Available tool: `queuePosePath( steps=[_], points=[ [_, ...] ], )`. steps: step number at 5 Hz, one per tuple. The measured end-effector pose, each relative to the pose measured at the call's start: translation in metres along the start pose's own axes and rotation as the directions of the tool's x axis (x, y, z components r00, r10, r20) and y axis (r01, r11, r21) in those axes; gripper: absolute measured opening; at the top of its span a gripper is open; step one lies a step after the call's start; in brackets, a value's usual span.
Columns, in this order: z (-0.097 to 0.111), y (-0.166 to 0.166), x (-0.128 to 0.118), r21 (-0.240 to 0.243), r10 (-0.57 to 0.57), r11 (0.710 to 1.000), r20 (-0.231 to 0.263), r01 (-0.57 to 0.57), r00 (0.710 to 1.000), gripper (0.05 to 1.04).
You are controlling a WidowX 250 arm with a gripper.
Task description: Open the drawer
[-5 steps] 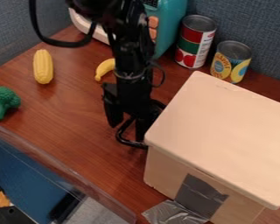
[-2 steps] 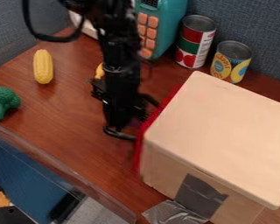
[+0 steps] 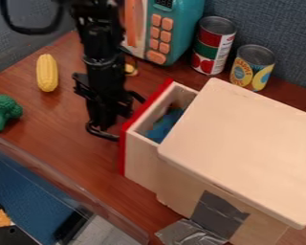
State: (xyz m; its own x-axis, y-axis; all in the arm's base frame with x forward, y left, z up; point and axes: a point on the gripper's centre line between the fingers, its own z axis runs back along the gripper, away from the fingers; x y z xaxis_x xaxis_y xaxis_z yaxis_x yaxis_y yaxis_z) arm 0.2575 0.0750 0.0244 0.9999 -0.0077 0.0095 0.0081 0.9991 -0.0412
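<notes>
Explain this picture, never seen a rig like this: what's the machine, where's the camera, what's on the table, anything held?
The black machine is a robot arm. Its end effector is down at the black handle of a red-fronted drawer; I can't tell whether it grips it. The drawer stands open from a pale box, with something blue inside. A fixed camera looks down at a slant. Also on the wooden table: toy corn, toy broccoli, a teal appliance and two cans.
</notes>
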Motion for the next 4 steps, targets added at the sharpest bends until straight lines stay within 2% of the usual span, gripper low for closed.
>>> queuePosePath(
  steps=[4],
  points=[
    [0.0024, 0.0199, -0.0089, 0.012, 0.007, 1.000, -0.027, -0.006, 1.000, 0.136]
  ],
)
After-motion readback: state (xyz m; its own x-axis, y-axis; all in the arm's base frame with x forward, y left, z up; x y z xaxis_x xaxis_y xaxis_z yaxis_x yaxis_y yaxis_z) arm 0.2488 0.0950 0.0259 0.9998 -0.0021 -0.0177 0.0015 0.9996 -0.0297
